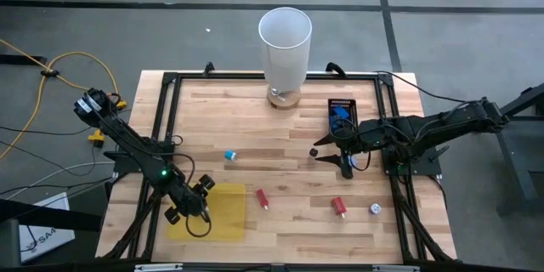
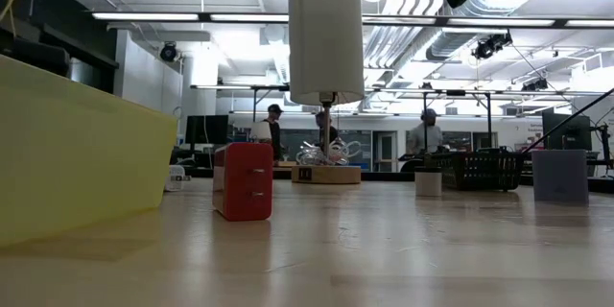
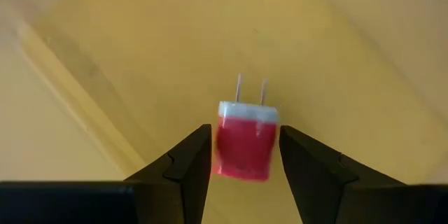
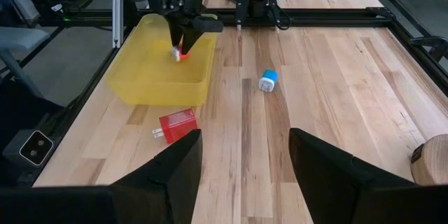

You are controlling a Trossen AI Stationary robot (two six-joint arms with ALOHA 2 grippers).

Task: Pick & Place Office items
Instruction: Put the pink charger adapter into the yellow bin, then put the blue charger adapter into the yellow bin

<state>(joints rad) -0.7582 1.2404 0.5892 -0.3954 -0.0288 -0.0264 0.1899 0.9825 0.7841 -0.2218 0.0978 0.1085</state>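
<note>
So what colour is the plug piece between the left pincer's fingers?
Red, with a whitish face carrying two metal prongs: the plug piece shows best in the left wrist view.

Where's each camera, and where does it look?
High: above the table, facing straight down on left gripper and right gripper.
Low: at tabletop height, facing the white cylinder; the right gripper shows at the top edge.
Left wrist: on that arm, facing the yellow bin past its gripper.
Right wrist: on that arm, facing across the table past its open fingers.
Shared: both wrist views show the red plug.
</note>
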